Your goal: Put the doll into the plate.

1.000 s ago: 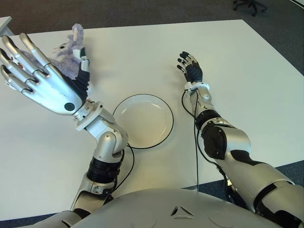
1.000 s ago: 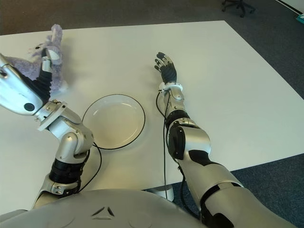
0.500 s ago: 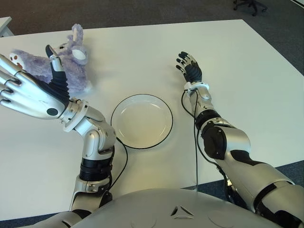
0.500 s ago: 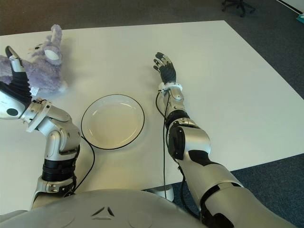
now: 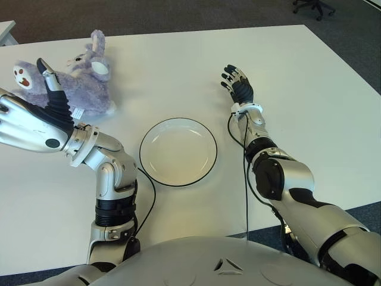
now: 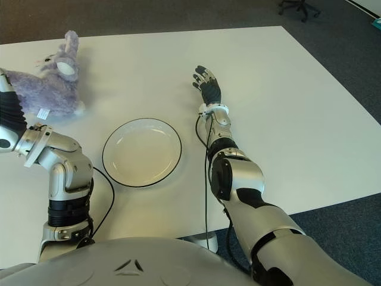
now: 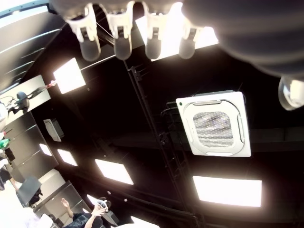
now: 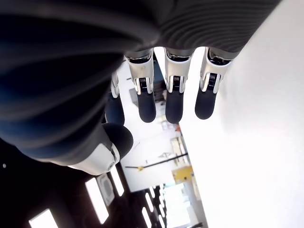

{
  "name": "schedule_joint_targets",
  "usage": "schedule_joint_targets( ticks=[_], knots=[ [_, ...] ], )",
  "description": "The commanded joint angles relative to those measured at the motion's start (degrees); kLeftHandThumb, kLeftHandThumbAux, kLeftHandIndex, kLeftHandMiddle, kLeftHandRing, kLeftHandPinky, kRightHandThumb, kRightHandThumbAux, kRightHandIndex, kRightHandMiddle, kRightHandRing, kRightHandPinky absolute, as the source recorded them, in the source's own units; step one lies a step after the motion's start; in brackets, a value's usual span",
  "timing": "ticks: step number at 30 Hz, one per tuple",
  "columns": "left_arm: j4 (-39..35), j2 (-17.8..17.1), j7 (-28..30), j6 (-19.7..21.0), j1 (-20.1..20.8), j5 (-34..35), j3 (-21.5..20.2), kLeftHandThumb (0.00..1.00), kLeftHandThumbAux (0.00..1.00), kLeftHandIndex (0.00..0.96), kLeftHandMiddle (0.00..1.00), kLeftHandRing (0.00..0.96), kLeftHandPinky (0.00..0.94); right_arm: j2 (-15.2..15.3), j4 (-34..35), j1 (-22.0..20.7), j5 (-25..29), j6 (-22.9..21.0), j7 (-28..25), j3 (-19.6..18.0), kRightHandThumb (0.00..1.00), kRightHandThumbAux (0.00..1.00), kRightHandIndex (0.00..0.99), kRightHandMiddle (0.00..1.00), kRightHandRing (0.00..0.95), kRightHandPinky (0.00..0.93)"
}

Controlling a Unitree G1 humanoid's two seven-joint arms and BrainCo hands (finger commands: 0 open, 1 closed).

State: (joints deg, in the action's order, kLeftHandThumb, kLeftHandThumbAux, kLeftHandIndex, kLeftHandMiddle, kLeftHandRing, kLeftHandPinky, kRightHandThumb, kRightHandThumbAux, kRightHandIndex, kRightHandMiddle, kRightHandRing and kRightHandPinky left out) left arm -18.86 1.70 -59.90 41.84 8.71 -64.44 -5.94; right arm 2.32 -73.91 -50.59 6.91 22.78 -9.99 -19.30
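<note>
1. Currently doll (image 5: 71, 89) lies on white surface (image 5: 166, 65), far-left of empty plate (image 5: 178, 151), well apart.
2. Left hand (image 5: 30, 122) raised beside doll, fingers spread, empty.
3. Right hand (image 5: 238, 86) right of plate, fingers relaxed, empty.
4. Cable (image 5: 245, 179) runs along right arm.

My left hand (image 5: 30, 122) raised at far left, palm turned away, fingers (image 7: 123, 33) extended, holding nothing. My right hand (image 5: 238, 86) stretched forward, arm nearly straight, fingers (image 8: 173, 97) relaxed, empty.
</note>
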Motion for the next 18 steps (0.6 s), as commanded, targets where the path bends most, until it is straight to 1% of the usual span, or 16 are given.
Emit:
schedule_joint_targets(
  ticks=[1, 9, 15, 16, 17, 18],
  knots=[
    [0.9, 0.3, -1.0, -1.7, -0.8, 2.3, -2.2, 0.217, 0.250, 0.000, 0.000, 0.000, 0.000, -0.6, -2.1, 2.9, -0.2, -2.6, 0.7, 0.2, 0.725, 0.684, 0.175, 0.149, 0.128, 0.157],
    [3.3, -1.5, -1.1, -2.7, 1.0, 3.7, -5.1, 0.233, 0.256, 0.000, 0.000, 0.000, 0.000, -0.3, -2.1, 3.1, -0.9, -2.0, 0.5, 0.9, 0.719, 0.675, 0.169, 0.146, 0.124, 0.155],
    [5.2, -2.5, -2.4, -4.6, 2.4, 4.8, -6.3, 0.259, 0.271, 0.000, 0.000, 0.000, 0.000, -0.2, -2.2, 3.0, -1.2, -2.3, 0.8, 0.9, 0.725, 0.671, 0.170, 0.146, 0.125, 0.156],
    [5.6, -2.7, -2.6, -4.9, 2.7, 5.1, -6.6, 0.283, 0.275, 0.000, 0.000, 0.000, 0.000, -0.2, -2.2, 3.0, -1.2, -2.3, 0.9, 0.9, 0.726, 0.668, 0.172, 0.148, 0.127, 0.156],
    [5.9, -2.8, -2.7, -5.2, 2.9, 5.3, -6.7, 0.288, 0.275, 0.000, 0.000, 0.000, 0.000, -0.2, -2.2, 3.0, -1.2, -2.2, 0.9, 0.9, 0.727, 0.667, 0.173, 0.148, 0.127, 0.156],
    [6.7, -3.5, -3.1, -6.2, 3.4, 5.9, -7.2, 0.291, 0.275, 0.000, 0.000, 0.000, 0.000, -0.3, -2.2, 3.0, -1.2, -2.3, 0.9, 0.9, 0.728, 0.667, 0.173, 0.149, 0.127, 0.156]
  ],
)
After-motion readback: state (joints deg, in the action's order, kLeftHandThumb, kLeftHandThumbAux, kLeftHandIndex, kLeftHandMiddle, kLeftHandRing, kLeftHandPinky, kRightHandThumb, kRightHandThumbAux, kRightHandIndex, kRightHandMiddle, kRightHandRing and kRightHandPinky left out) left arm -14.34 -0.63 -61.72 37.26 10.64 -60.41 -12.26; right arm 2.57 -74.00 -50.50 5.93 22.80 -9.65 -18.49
